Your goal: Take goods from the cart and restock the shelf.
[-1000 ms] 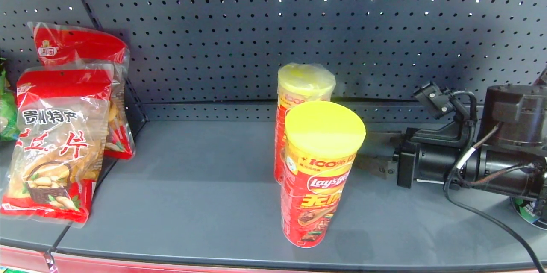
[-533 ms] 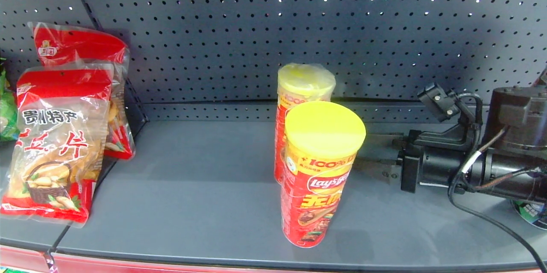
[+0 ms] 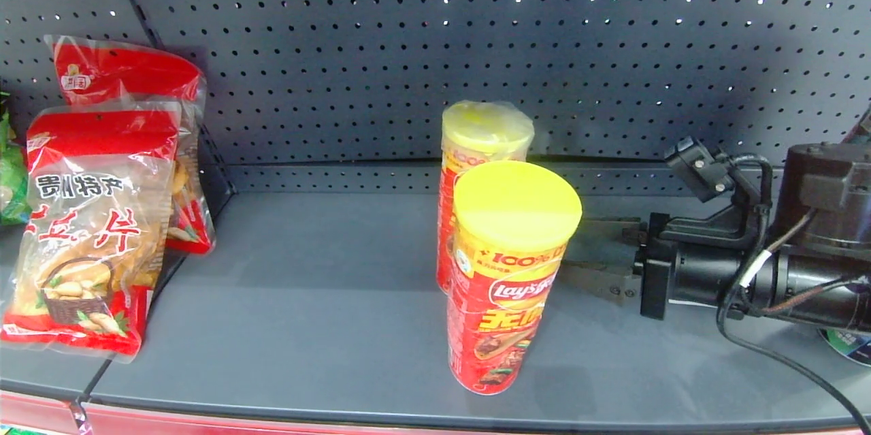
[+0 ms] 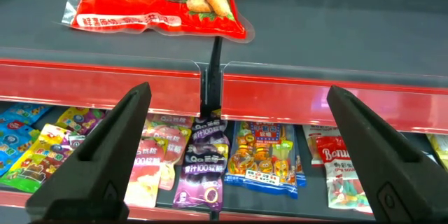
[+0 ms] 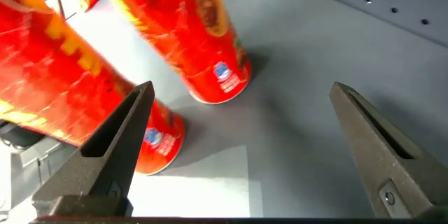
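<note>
The grey metal shelf board with its perforated grey back panel takes up most of what I see. The right arm, black and cabled, lies low and nearly level over the board. It comes in from the right with the wrist straight and the right gripper pointing sideways along the shelf. Its jaws are spread wide and grasp nothing. Seen from the wrist, bare board lies between the fingers.

Just beyond the fingertips stand two red cylindrical cardboard chip cans with yellow plastic lids, both upright and close together. The front chip can is nearest the shelf edge. The rear chip can, still wrapped in clear film, is toward the back panel. The fingers stop short of both.

Well past the cans from that hand, two red-and-clear plastic bags of potato snacks lean at the far end of the board. One is the front snack bag and the other the rear snack bag behind it.

The left gripper hangs lower, out in front of the red price rail along a shelf edge. Its jaws are released wide and it holds nothing. Beyond its fingertips, under the rail, small colourful candy packets sit in a row on the tier beneath.
</note>
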